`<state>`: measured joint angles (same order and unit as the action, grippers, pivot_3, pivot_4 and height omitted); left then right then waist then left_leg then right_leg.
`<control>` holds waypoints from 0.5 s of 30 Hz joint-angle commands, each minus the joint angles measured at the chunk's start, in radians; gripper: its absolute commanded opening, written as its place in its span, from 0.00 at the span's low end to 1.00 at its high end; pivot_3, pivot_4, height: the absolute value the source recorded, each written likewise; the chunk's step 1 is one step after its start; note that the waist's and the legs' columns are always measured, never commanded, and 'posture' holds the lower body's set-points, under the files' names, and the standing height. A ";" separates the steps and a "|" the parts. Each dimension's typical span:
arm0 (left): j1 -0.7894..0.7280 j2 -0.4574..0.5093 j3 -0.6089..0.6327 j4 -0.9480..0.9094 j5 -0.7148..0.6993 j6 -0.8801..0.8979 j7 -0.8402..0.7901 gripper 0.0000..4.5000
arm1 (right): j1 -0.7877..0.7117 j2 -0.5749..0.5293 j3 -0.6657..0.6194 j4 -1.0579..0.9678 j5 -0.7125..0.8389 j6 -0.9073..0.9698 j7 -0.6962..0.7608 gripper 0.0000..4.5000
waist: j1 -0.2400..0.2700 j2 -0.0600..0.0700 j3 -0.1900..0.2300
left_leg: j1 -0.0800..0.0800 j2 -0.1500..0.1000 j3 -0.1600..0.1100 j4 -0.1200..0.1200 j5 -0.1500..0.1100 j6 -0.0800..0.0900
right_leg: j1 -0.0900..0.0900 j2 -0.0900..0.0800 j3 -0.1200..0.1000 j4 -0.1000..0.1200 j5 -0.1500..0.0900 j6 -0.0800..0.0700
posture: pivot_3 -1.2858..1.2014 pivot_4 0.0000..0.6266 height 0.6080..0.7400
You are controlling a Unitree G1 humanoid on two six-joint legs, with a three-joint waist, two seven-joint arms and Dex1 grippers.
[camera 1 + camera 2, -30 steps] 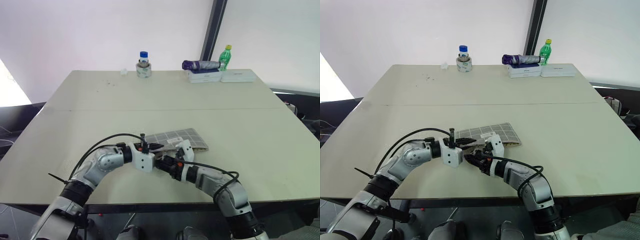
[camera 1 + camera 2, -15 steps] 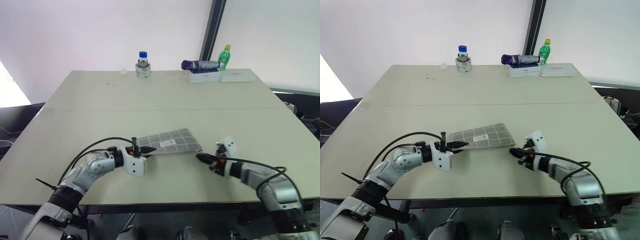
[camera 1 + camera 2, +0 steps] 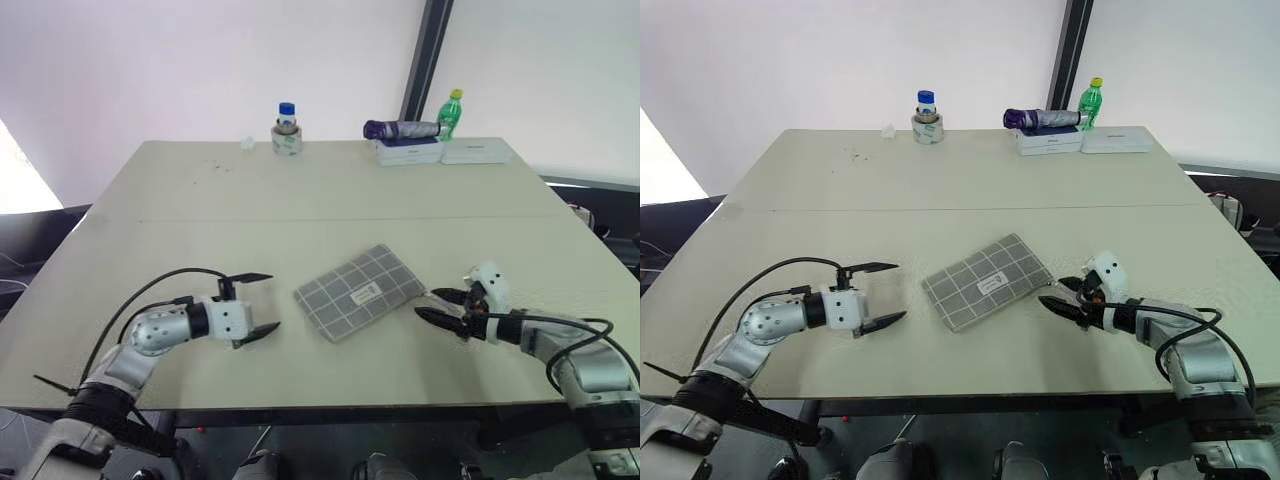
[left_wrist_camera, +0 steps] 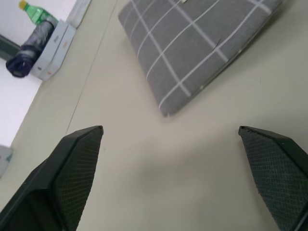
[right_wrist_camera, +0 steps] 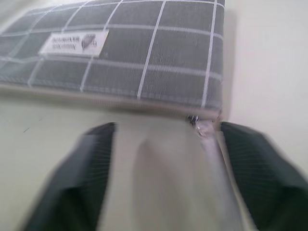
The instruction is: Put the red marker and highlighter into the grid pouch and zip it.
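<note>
Eye views: both released since a second ago; grid pouch [image 3: 358, 292] flat on worktop [image 3: 330, 190], between left pincer [image 3: 253, 305] and right pincer [image 3: 440, 304], each gaping, empty. Wrist views: pouch edge closed, seemingly zipped. Task judged complete.

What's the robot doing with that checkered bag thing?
The flat grey fabric pouch with white grid lines lies by itself on the pale table, and nothing is holding it. The robot's left claw sits open to one side of the pouch, and its right claw sits open on the other side, near the pouch's zipper pull. No marker or highlighter lies out on the table near the pouch.
</note>
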<state>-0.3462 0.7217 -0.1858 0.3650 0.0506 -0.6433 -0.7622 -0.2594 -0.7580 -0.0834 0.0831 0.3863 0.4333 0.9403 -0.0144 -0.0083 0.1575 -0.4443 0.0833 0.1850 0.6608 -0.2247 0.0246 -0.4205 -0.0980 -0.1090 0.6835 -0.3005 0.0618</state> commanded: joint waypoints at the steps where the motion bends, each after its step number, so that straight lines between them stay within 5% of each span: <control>1: 0.065 0.029 0.102 -0.038 -0.104 0.020 0.001 1.00 | -0.028 -0.063 -0.024 -0.032 0.002 -0.058 0.092 0.99 | 0.000 0.000 0.000 | 0.000 0.000 0.000 0.000 0.000 0.000 | 0.000 0.000 0.000 0.000 0.000 0.000 | 0.52 0.24 1.00; 8: 0.361 0.076 0.331 -0.298 -0.471 0.373 -0.065 1.00 | -0.013 -0.088 -0.125 0.006 0.062 -0.147 0.206 0.99 | -0.001 0.001 0.001 | 0.000 0.001 0.000 -0.002 0.000 0.000 | 0.000 -0.001 0.000 -0.001 0.000 0.000 | 0.52 0.24 1.00; 15: 0.560 0.107 0.618 -0.376 -0.572 0.555 -0.043 1.00 | 0.038 -0.136 -0.225 0.128 0.051 -0.215 0.249 0.99 | 0.003 -0.001 0.002 | 0.001 0.000 0.000 -0.002 -0.001 -0.002 | -0.004 -0.003 0.000 -0.003 -0.001 -0.003 | 0.52 0.24 1.00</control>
<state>0.2075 0.8161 0.3662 0.0460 -0.4909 -0.1017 -0.8051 -0.2156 -0.8715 -0.2666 0.2062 0.4282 0.2488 1.1761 -0.0117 -0.0091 0.1600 -0.4434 0.0834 0.1845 0.6591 -0.2261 0.0224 -0.4244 -0.1018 -0.1091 0.6806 -0.3024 0.0585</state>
